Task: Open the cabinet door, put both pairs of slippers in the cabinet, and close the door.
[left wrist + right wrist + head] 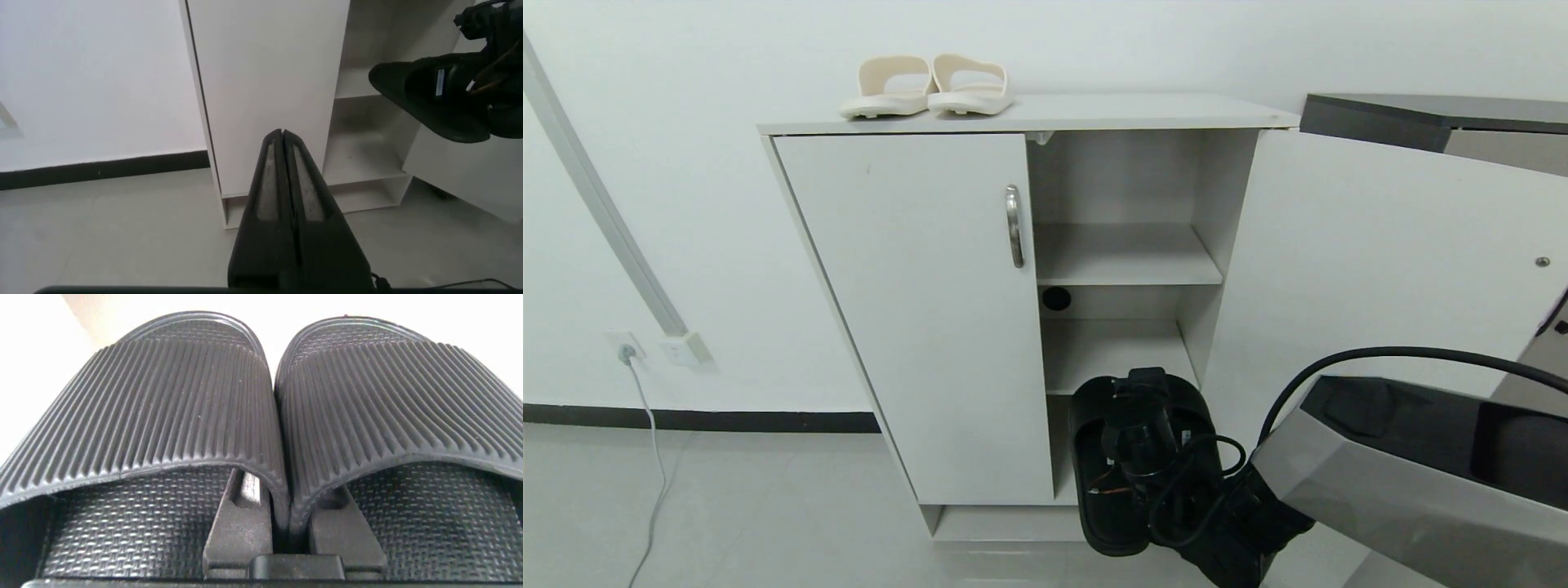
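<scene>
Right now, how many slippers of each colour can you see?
Cream slippers: 2, on the cabinet.
Black slippers: 2, clamped in the right gripper.
Total: 4.

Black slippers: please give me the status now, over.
Right pincer shut on black slippers, low before open cabinet. Left pincer shut, empty. Cream slippers on cabinet top. Right door open, nothing in the way.
</scene>
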{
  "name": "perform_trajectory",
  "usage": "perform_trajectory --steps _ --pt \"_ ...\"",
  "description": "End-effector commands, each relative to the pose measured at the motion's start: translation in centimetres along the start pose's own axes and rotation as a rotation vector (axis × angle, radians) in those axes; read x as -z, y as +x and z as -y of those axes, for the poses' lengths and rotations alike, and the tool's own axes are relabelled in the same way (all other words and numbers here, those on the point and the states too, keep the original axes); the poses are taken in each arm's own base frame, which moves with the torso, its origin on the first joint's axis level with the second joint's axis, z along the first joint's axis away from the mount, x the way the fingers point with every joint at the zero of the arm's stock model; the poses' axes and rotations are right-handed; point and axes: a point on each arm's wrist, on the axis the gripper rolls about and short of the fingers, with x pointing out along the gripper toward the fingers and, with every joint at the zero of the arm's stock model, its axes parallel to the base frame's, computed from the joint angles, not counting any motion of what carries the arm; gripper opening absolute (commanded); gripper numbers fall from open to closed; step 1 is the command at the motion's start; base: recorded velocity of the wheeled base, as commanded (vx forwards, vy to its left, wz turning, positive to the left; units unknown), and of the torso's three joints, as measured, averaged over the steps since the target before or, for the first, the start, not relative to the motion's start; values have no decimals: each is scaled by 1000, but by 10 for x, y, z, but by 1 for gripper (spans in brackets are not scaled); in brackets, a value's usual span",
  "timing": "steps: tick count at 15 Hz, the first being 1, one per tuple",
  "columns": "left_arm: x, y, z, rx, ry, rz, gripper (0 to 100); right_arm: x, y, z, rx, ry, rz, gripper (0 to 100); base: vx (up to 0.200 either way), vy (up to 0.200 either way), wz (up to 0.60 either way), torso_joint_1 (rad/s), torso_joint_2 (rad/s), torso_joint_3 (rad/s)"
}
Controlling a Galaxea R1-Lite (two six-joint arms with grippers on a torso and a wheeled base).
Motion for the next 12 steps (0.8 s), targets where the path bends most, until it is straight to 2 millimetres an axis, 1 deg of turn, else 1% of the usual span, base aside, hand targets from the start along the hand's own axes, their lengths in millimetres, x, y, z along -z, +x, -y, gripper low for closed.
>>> perform_trajectory --steps 1,3,5,12 --pt "0 0 0 0 0 -1 0 3 1 -1 0 -4 -4 0 0 0 0 0 0 0" --pt "0 0 0 0 0 -1 0 5 1 -1 2 -7 -7 0 0 0 0 -1 1 -47" --pt "0 0 0 0 0 -1 0 8 4 -3 8 -9 -6 0 0 0 0 0 2 -149" --pt "0 0 0 0 0 -3 0 14 7 -3 11 -12 -9 0 0 0 0 3 2 -196"
